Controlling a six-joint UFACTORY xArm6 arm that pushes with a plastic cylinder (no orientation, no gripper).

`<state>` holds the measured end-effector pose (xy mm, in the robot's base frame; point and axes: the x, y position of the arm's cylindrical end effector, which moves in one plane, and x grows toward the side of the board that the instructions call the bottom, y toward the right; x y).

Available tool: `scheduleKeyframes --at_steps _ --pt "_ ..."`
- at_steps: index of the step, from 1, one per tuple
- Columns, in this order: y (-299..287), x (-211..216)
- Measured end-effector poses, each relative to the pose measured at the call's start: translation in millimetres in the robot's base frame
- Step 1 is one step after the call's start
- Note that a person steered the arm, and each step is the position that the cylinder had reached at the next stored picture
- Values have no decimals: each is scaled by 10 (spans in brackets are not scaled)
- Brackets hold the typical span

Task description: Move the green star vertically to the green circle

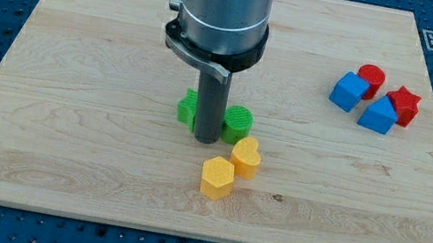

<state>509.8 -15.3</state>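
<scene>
A green star (187,108) lies near the board's middle, partly hidden behind my rod. A green circle (238,123) lies just to the view's right of the rod. My tip (207,140) rests on the board between the two green blocks, slightly toward the view's bottom of them. It appears to touch or nearly touch both.
A yellow heart (246,157) and a yellow hexagon (216,177) lie just below-right of the tip. At the view's right are a red cylinder (371,77), a red star (403,104) and two blue blocks (349,91) (377,115). The wooden board (66,113) sits on a blue perforated table.
</scene>
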Motion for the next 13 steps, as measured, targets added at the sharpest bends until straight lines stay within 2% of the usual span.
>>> scheduleKeyframes --at_steps 2,5,9,10,11,13 --pt "-375 -11" --pt "-271 -151" --pt "147 -862" --pt "273 -858" --pt "595 -670" --pt "1059 45"
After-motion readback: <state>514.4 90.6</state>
